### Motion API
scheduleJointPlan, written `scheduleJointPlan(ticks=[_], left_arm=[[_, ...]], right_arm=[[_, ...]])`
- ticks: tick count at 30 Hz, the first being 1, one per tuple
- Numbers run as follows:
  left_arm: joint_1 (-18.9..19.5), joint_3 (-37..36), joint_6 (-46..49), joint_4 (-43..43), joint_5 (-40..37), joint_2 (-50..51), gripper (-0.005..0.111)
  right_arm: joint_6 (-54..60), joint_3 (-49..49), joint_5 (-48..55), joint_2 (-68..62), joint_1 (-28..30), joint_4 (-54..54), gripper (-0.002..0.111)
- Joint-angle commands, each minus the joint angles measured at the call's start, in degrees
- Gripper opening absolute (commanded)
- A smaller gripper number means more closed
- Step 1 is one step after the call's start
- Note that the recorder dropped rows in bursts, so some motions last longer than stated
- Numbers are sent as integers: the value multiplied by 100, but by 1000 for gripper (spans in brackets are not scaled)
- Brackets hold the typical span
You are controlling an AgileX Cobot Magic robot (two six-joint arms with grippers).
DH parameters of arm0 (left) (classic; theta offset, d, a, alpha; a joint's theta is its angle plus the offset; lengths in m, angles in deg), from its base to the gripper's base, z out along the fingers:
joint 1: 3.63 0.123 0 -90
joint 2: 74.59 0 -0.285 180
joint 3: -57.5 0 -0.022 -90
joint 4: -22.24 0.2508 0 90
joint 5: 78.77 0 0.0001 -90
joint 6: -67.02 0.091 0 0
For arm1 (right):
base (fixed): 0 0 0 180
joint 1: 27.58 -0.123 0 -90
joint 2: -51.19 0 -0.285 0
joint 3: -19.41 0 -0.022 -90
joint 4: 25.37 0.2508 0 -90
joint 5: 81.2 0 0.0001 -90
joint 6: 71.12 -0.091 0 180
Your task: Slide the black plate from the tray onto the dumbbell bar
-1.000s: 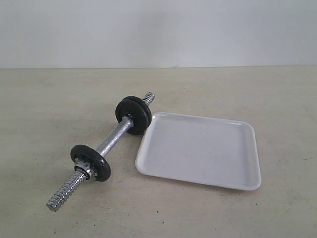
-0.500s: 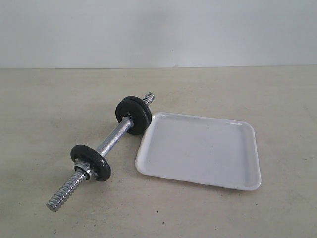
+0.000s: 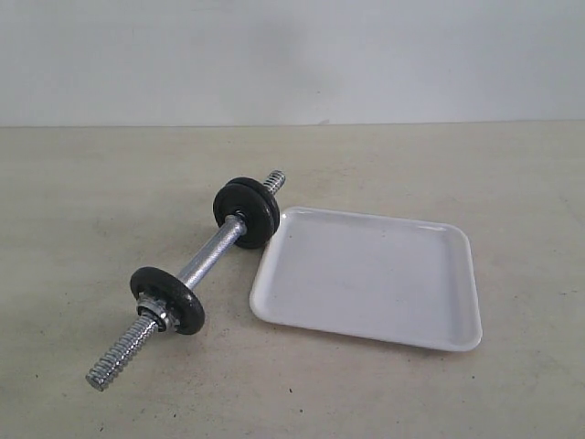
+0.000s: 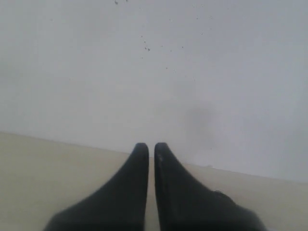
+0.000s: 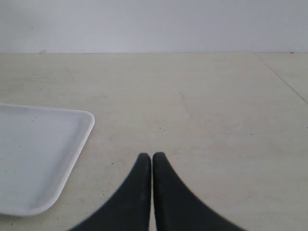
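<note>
The chrome dumbbell bar (image 3: 208, 256) lies on the table left of the white tray (image 3: 366, 274), which holds nothing. The black plate (image 3: 247, 212) sits upright on the bar near its far threaded end. A second black disc with a silver nut (image 3: 167, 300) sits on the bar near its near end. Neither gripper shows in the exterior view. My left gripper (image 4: 150, 147) is shut, holds nothing and faces a pale wall. My right gripper (image 5: 152, 156) is shut over bare table, with the tray's corner (image 5: 43, 159) beside it.
The table top (image 3: 457, 174) is pale beige and ends at a plain light wall (image 3: 292, 55) behind. A thin seam line (image 5: 284, 79) crosses the table in the right wrist view.
</note>
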Motion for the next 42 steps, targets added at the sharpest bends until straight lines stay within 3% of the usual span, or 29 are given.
scheduleJointPlan(ticks=[1, 8, 12, 20, 21, 23, 24, 27, 29, 30, 35, 42], left_arm=[[17, -225, -136, -295, 203, -10, 4], [17, -394, -136, -370, 330, -10, 4], [17, -394, -136, -1010, 499, -10, 4], [17, 230, -110, -1164, 217, -10, 4], [17, 230, -136, -901, 217, -10, 4], [17, 230, -1296, 951, 105, -10, 4], [17, 230, -3207, 2970, 78, -10, 4], [17, 230, -6446, 6157, 78, -10, 4], [17, 230, -8328, 7829, 101, -10, 4], [17, 230, -8820, 8392, 101, -10, 4], [17, 230, -8438, 8660, 101, -10, 4], [31, 87, -6034, 7420, 114, -10, 4]], right_arm=[[-22, 3, -24, 24, 12, 15, 0], [-22, 3, -24, 24, 12, 15, 0], [-22, 3, -24, 24, 12, 15, 0], [-22, 3, -24, 24, 12, 15, 0], [-22, 3, -24, 24, 12, 15, 0], [-33, 3, -24, 24, 12, 15, 0], [-33, 3, -24, 24, 12, 15, 0], [-33, 3, -24, 24, 12, 15, 0], [-33, 3, -24, 24, 12, 15, 0], [-33, 3, -24, 24, 12, 15, 0], [-33, 3, -24, 24, 12, 15, 0], [-33, 3, -24, 24, 12, 15, 0]])
